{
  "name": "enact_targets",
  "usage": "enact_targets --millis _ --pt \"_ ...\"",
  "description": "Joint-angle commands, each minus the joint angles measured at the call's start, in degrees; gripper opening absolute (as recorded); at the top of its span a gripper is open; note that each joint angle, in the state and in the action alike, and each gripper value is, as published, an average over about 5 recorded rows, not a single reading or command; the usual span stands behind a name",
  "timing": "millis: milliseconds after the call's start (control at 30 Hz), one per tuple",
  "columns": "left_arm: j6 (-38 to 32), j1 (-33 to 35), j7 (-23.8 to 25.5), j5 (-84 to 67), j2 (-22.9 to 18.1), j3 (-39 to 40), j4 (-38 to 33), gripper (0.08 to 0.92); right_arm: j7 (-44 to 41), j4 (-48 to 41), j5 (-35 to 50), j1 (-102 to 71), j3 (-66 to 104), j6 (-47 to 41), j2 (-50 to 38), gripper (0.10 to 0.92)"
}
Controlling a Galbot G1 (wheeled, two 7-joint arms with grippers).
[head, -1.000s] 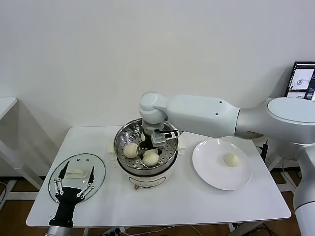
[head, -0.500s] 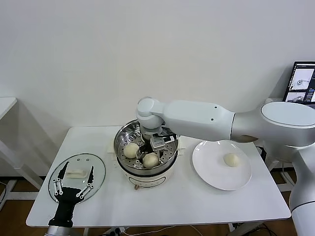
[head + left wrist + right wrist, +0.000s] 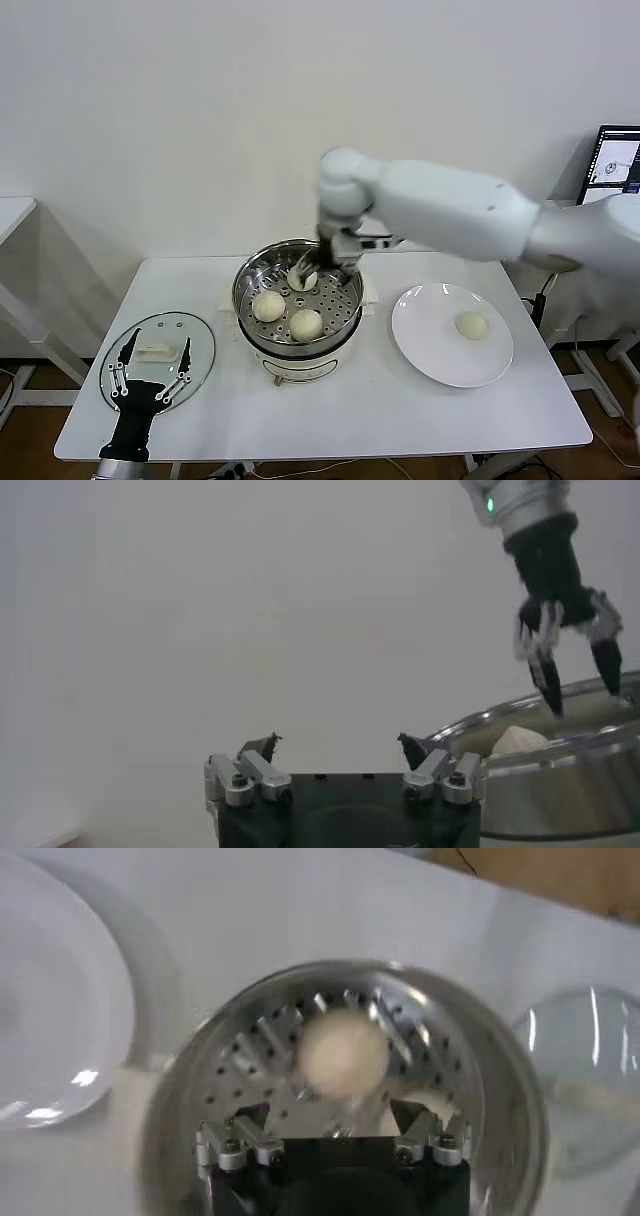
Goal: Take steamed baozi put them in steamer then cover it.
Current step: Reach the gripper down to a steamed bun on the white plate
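Above the back of the steamer (image 3: 298, 300) hangs the right gripper (image 3: 312, 272), its fingers spread wide and holding nothing. Three buns lie on the holed floor: one at the left (image 3: 267, 306), one nearer the front (image 3: 306, 323), and a third (image 3: 303, 281) at the back, partly hidden behind the fingers. A fourth bun (image 3: 471, 325) sits on the white plate (image 3: 425, 335) to the right. The glass lid (image 3: 200, 335) lies flat at the table's left front corner, and the left gripper (image 3: 151, 372) rests over it, fingers wide apart and empty, its white handle (image 3: 155, 352) showing between them. The picture's bottom edge cuts off the left arm.
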Motion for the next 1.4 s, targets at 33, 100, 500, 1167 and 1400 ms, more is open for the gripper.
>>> enact_targets --millis 33,100,500,1167,1400 --pt "0.09 0.14 0.06 0.20 0.19 0.22 -0.70 0.823 -4.77 -9.55 18.39 2.15 -0.77 -30.97 -21.15 0.823" --pt "0.11 0.18 0.07 0.36 0.18 0.39 -0.85 0.823 -3.93 -13.10 18.75 0.41 -2.15 -32.72 -23.54 0.823" --pt "0.29 2.28 0.05 1.88 -0.41 -0.28 -2.17 0.823 0.76 -29.46 11.05 -18.71 6.86 -31.77 -24.63 0.823" --pt "0.13 3.00 -0.01 1.86 -0.95 -1.33 -1.90 0.823 6.18 -37.20 8.28 -29.11 14.67 -29.95 -13.84 0.823" --pt "0.10 2.87 -0.03 1.83 -0.92 -1.38 -1.66 0.823 6.73 -38.28 8.09 -29.28 14.54 -29.69 -11.98 0.823"
